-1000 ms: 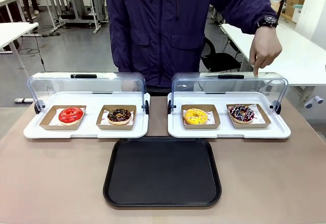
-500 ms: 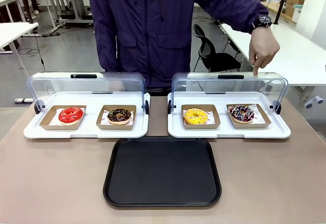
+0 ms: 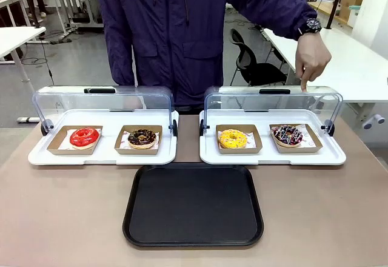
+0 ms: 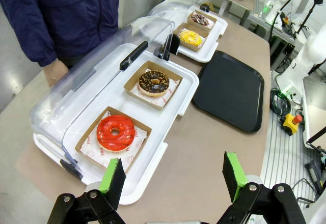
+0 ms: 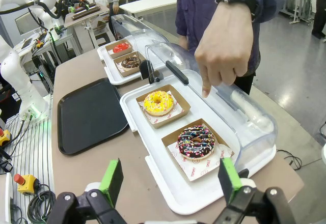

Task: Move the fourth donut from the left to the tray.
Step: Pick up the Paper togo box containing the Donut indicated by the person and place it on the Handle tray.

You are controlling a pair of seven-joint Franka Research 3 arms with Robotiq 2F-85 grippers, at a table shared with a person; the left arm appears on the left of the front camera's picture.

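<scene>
Fourth donut [image 3: 288, 135] boxed at counter's [image 3: 73, 218] far right, hand [image 3: 313, 57] pointing above.
From wrists: left fingers [image 4: 113, 175], right fingers [image 5: 112, 180] spread wide, empty; tray [image 3: 193, 203] at near edge; liner [image 5: 197, 169] print unreadable.

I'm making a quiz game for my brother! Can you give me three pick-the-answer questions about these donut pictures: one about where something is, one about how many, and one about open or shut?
1. Where is the chocolate donut with white and pink drizzle?
A. In a blue bowl
B. Far right of the row, on the right white tray
C. On the floor

2. How many donuts are on the table?
A. Two
B. Four
C. Six

3. How do the jaws of the right gripper stand?
A. Open, holding nothing
B. Shut on a donut
C. Shut on a spoon

Answers:
1 B: it lies in its cardboard holder, past the yellow donut.
2 B: two sit on each white tray.
3 A: the green pads stand wide apart with nothing between them.
</scene>
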